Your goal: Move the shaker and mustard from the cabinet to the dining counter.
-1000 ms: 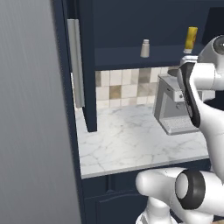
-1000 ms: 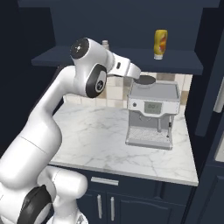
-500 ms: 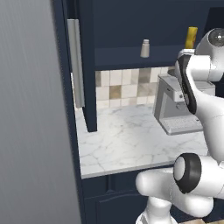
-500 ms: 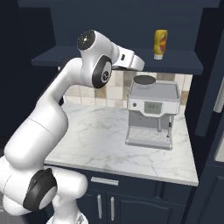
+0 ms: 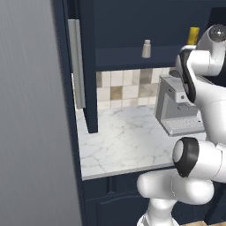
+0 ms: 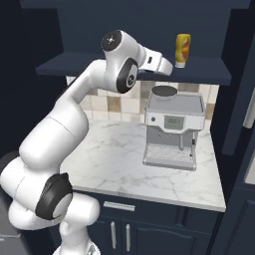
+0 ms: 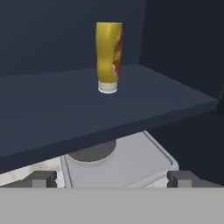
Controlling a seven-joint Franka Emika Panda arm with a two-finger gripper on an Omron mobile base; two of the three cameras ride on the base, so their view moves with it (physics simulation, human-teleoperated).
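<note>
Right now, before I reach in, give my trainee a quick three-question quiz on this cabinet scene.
1. True or false: the yellow mustard bottle stands upright on the navy cabinet shelf.
2. What grey appliance sits on the marble worktop below that shelf?
3. The two-finger gripper is: A) open, B) shut on the bottle.

Key: 1 true; 2 the coffee machine; 3 A.

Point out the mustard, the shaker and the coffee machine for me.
mustard (image 7: 108, 54): hand view, middle of bottle.
shaker (image 5: 146, 49): left base view, its body.
coffee machine (image 6: 173, 130): right base view, front panel.
</note>
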